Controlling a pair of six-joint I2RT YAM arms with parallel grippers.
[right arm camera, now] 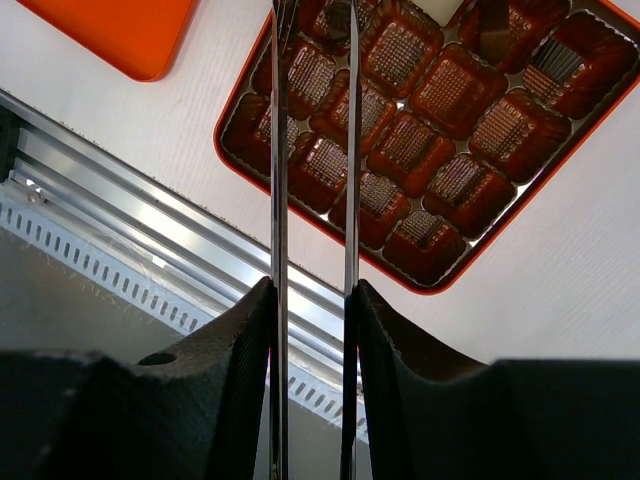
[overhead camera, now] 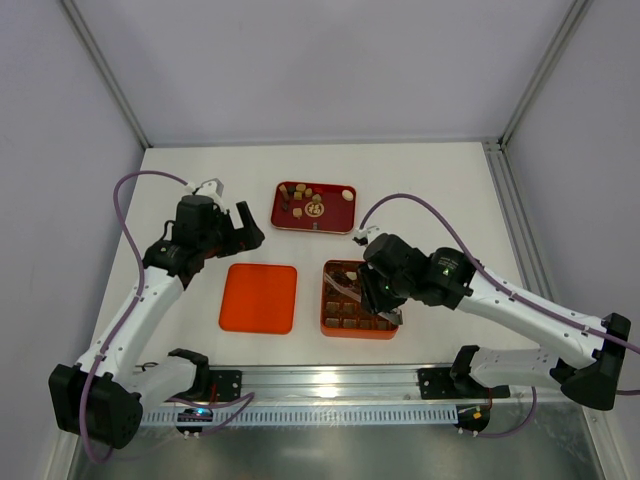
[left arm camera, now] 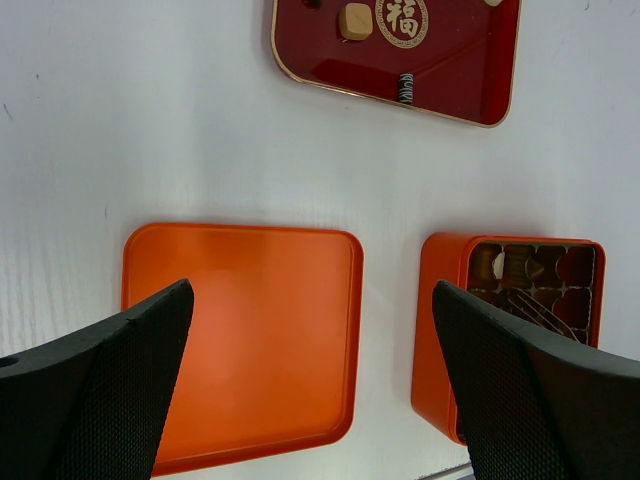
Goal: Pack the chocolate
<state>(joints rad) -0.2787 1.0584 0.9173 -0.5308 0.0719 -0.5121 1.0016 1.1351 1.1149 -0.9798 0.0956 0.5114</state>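
Observation:
Several chocolate pieces (overhead camera: 300,192) lie in the red tray (overhead camera: 345,226) at the back; one tan piece (left arm camera: 355,20) shows in the left wrist view. More chocolate (left arm camera: 520,265) sits in the far cells of the orange gridded box (overhead camera: 330,322). My right gripper (right arm camera: 312,290) is shut on thin metal tweezers (right arm camera: 279,200), whose two arms stand slightly apart and reach over the box's cells (right arm camera: 445,90). Their tips run out of the right wrist view. My left gripper (left arm camera: 312,286) hangs open and empty above the flat orange lid (left arm camera: 240,340).
The lid (overhead camera: 259,297) lies left of the box, a strip of white table between them. A metal rail (right arm camera: 150,230) runs along the near table edge, just in front of the box. Grey walls close in the table on three sides.

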